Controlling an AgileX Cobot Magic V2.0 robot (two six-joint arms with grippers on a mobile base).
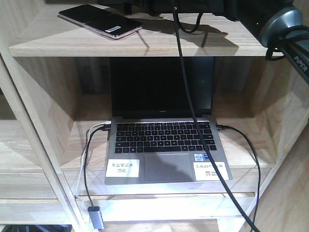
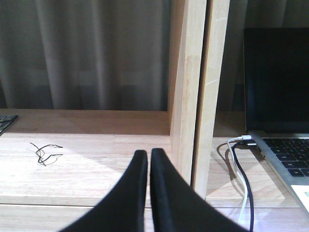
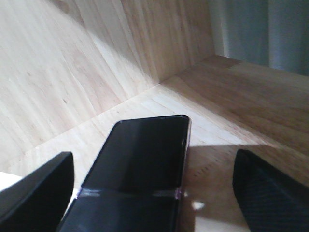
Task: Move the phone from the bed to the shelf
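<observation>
Nearest the lens in the right wrist view, the right gripper [image 3: 154,193] is seen with its two black fingers spread wide, one at each lower corner of the picture, and nothing held between them. The phone [image 3: 140,166] lies flat on the pale board between and just beyond those fingers, its glossy black face up and a faint crease running across it; no contact with either finger can be made out. The thing is judged light, stiff, slippery on its polished face and easily scratched or cracked, so any hold would best be taken across the long pinkish rims, clear of the crease, with modest force.

In the left wrist view, the left gripper [image 2: 148,159] is shown with its dark fingers pressed together, empty, over a lower board of the shelf [image 2: 188,96], beside an upright. A grey curtain hangs behind.

Farther off, the front-facing view supplies what the wrist cameras do not: the phone [image 1: 99,21] is placed on the upper board, its white sticker near the front end, close to the board's front edge, while a laptop [image 1: 161,140] with cables plugged in sits open in the compartment below. The bed is not shown in any view.
</observation>
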